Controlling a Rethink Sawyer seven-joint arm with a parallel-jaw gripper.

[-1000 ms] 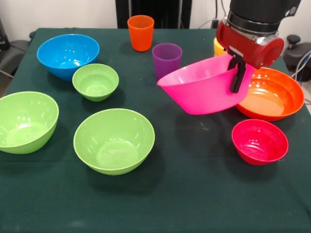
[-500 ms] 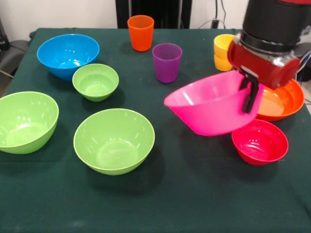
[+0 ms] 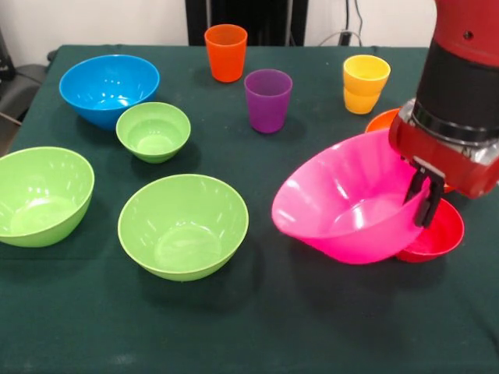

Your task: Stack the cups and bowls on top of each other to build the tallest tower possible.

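Note:
My gripper (image 3: 422, 199) is shut on the right rim of the large pink bowl (image 3: 347, 209), which hangs tilted with its opening facing left. The pink bowl overlaps the small red bowl (image 3: 441, 232) and hides most of it. Only a sliver of the orange bowl (image 3: 383, 121) shows behind the arm. Three lime green bowls (image 3: 183, 226) (image 3: 40, 195) (image 3: 153, 131) and the blue bowl (image 3: 109, 87) stand apart on the left. The orange cup (image 3: 225, 51), purple cup (image 3: 267, 100) and yellow cup (image 3: 365, 82) stand upright at the back. No tower shows.
A dark green cloth (image 3: 257, 319) covers the table. Dark equipment stands behind the table's far edge (image 3: 249, 19).
The gripper has carried the pink bowl towards the near right and lower, from over the orange bowl to over the red bowl. The yellow cup has come into view.

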